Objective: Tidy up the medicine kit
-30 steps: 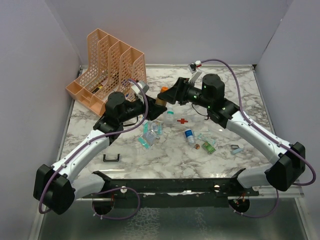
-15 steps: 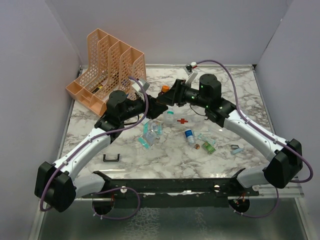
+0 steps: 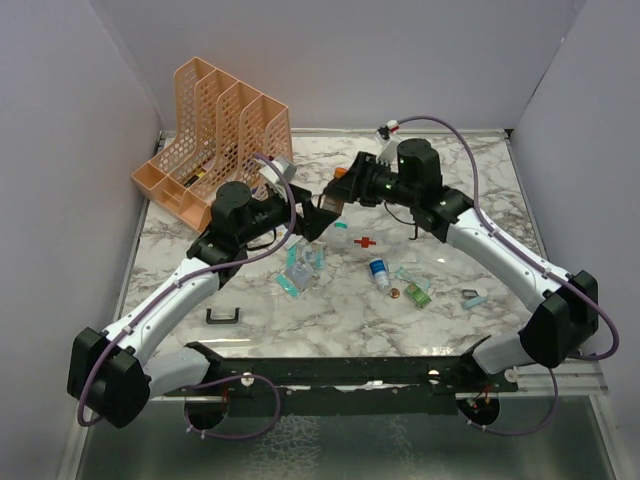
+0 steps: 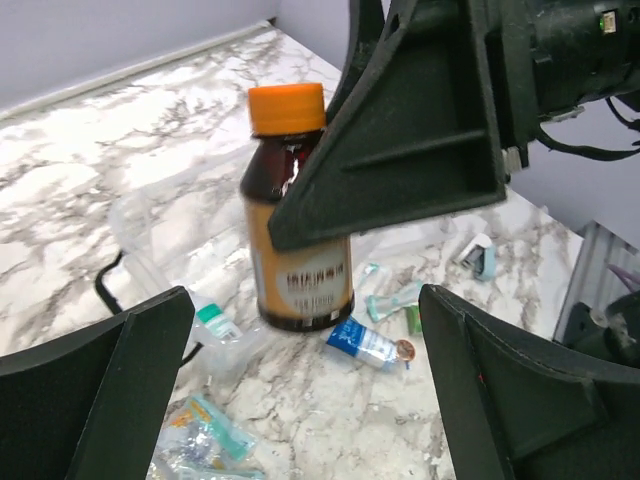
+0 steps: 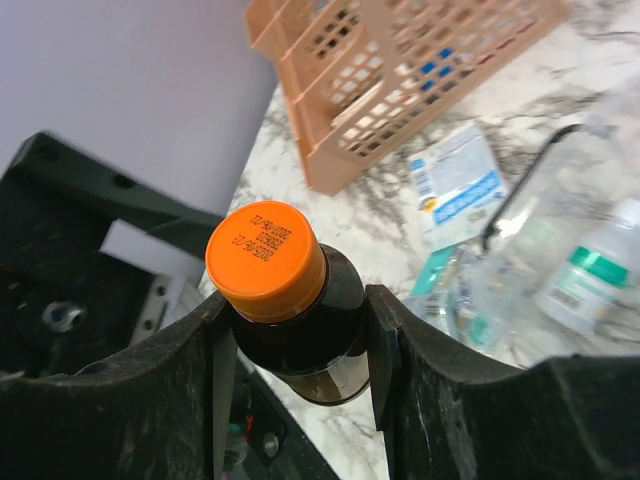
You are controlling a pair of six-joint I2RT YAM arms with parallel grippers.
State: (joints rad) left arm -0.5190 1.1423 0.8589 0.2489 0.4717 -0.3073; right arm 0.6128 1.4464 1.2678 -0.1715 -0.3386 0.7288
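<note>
Right gripper clamps a brown bottle just under its orange cap. Left gripper faces it, spread wide (not touching). The clear medicine kit lies beneath them, mid-tabletop, red cross up.

White links, black joints and pincers, purple cables (green lights, right arm).

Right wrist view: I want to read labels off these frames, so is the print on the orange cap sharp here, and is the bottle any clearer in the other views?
Right wrist view: the orange cap is in focus, evenly lit, and its lines of print show crisply. Left wrist view: the brown bottle has a soft, blurred label that cannot be read. Top external view: the bottle is too small to show any text.
</note>
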